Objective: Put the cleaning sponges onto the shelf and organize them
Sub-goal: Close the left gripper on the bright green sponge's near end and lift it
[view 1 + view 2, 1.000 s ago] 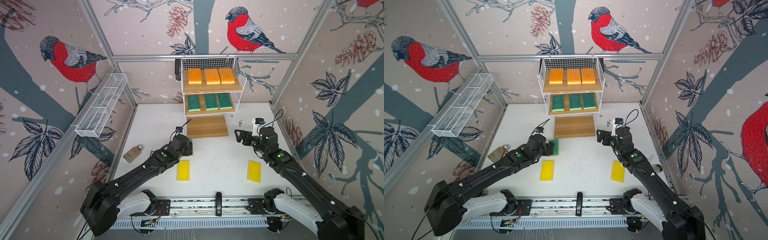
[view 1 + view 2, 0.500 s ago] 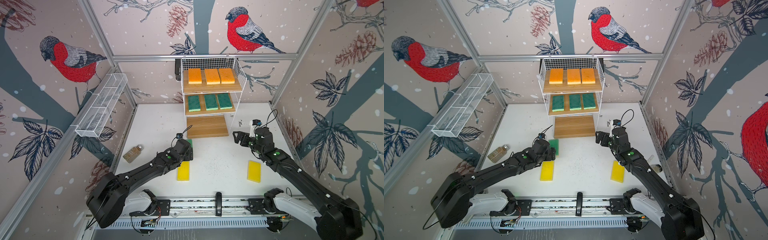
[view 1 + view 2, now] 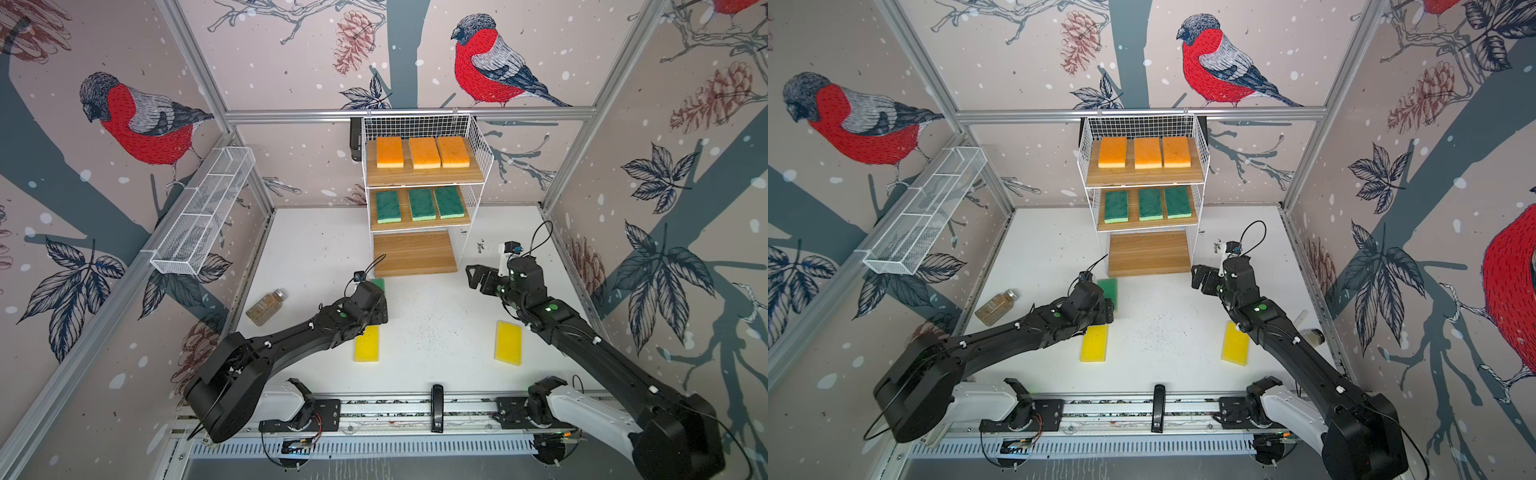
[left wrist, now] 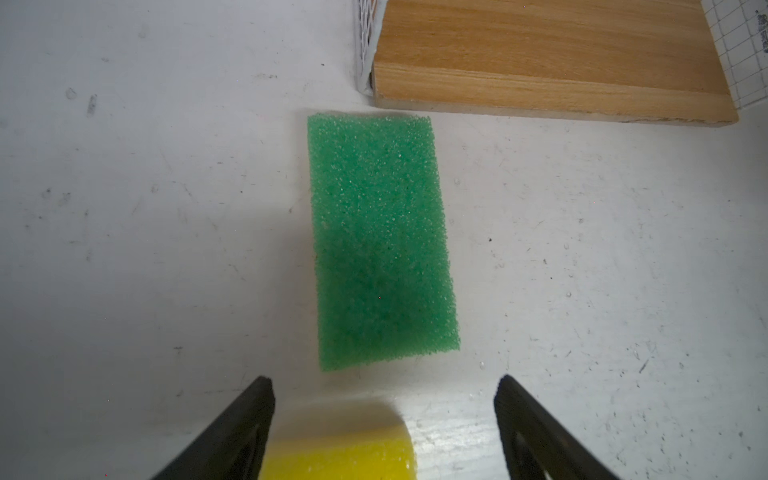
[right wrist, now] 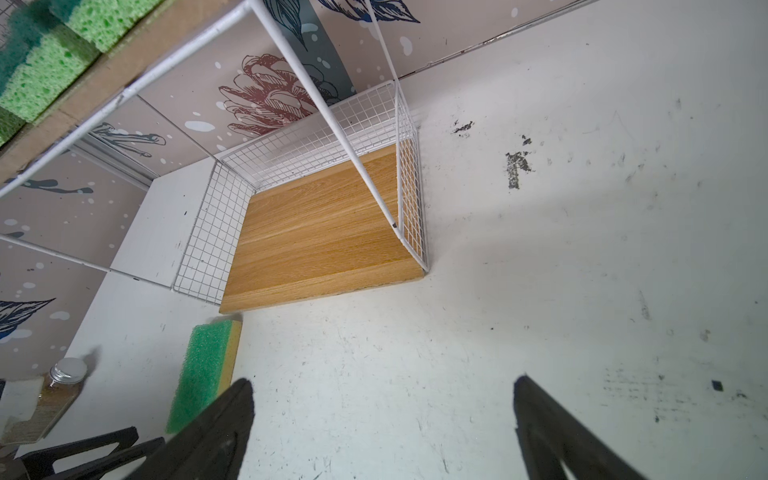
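Observation:
The shelf (image 3: 478, 137) holds three orange sponges (image 3: 424, 152) on its top board and three green ones (image 3: 422, 203) on the middle board. Its bottom board (image 3: 415, 253) (image 5: 324, 232) is bare. A green sponge (image 4: 382, 241) (image 3: 1109, 289) lies on the table by that board's left front corner. My left gripper (image 4: 384, 384) (image 3: 376, 309) hangs open between that sponge's near end and a yellow sponge (image 4: 340, 457) (image 3: 367, 343). My right gripper (image 5: 383, 384) (image 3: 477, 277) is open and empty, right of the bottom board. A second yellow sponge (image 3: 508, 343) lies beside the right arm.
A brownish glass jar (image 3: 266, 307) lies on the table to the left. A long white mesh tray (image 3: 203, 216) hangs on the left wall. A small jar (image 3: 1312, 334) lies by the right wall. The shelf's wire side (image 5: 409, 199) stands close to my right gripper.
The left arm has sunk lower and drawn back from the green sponge toward the yellow one. The right gripper has drifted slightly left. Nothing was taken hold of.

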Action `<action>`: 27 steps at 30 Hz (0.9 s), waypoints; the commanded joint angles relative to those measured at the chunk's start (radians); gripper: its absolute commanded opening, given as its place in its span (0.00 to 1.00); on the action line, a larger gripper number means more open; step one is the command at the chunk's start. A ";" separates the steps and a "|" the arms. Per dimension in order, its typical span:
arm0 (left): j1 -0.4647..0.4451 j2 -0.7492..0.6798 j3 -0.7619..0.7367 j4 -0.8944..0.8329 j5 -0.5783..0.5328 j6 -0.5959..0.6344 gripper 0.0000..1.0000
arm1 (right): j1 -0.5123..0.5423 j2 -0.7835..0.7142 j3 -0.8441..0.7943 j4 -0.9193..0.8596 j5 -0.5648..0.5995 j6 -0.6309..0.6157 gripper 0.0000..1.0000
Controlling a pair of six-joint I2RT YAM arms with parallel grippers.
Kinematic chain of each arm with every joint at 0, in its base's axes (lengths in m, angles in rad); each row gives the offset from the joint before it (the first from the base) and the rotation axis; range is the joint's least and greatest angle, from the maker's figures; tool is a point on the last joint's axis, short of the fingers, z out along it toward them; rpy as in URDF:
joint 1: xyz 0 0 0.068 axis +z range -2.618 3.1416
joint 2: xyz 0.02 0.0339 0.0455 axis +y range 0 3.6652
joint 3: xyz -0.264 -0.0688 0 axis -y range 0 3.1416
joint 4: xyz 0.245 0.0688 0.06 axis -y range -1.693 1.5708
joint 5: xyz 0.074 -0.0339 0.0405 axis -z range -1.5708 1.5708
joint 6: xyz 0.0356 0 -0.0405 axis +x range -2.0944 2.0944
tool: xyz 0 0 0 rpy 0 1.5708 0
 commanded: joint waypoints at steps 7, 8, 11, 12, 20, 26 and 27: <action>0.000 0.089 0.016 0.087 0.007 -0.008 0.85 | 0.000 -0.003 -0.006 0.027 0.019 -0.003 0.98; 0.001 0.098 0.021 0.088 0.008 -0.008 0.85 | -0.001 -0.005 -0.006 0.026 0.022 -0.005 0.98; 0.001 0.126 0.037 0.087 0.002 -0.012 0.85 | -0.001 -0.009 -0.010 0.023 0.028 -0.008 0.98; 0.001 0.137 0.043 0.085 0.000 -0.016 0.85 | -0.003 -0.010 -0.011 0.023 0.029 -0.007 0.98; 0.001 0.213 0.077 0.083 -0.017 -0.040 0.84 | -0.017 -0.011 -0.017 0.023 0.038 -0.020 0.99; 0.001 0.241 0.095 0.080 -0.029 -0.058 0.83 | -0.029 -0.009 -0.019 0.026 0.028 -0.022 0.99; 0.000 0.244 0.096 0.078 -0.033 -0.064 0.83 | -0.029 -0.008 -0.022 0.025 0.026 -0.022 0.99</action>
